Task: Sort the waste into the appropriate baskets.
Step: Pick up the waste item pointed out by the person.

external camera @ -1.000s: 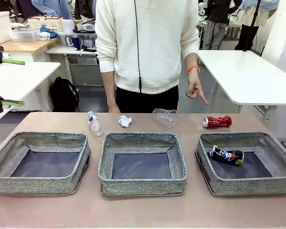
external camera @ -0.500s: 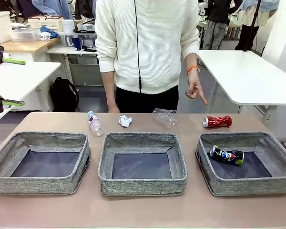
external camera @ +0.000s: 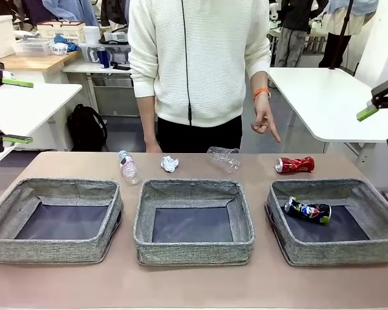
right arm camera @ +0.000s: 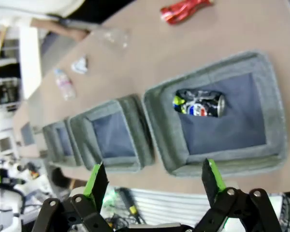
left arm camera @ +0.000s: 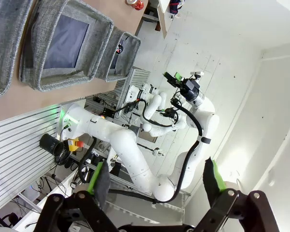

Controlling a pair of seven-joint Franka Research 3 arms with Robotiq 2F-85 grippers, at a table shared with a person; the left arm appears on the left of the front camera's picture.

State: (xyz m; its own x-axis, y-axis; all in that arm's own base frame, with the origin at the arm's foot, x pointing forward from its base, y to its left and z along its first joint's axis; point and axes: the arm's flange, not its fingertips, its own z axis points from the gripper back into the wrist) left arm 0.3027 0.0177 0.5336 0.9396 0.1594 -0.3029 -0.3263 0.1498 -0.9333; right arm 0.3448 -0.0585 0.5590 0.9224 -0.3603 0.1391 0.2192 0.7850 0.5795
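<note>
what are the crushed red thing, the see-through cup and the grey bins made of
Crushed red can: likely thin metal, glossy, with dented creases. Clear cup: seemingly thin plastic, transparent, faintly glinting. Three grey rectangular bins: woven fabric, judging by their mottled, soft, slightly sagging walls; the dark flat bottoms' material is unclear.

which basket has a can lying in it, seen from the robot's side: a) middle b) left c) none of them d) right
d: the crushed dark can lies on the dark bottom of the right basket, while the left basket and the middle basket show bare bottoms.
</note>
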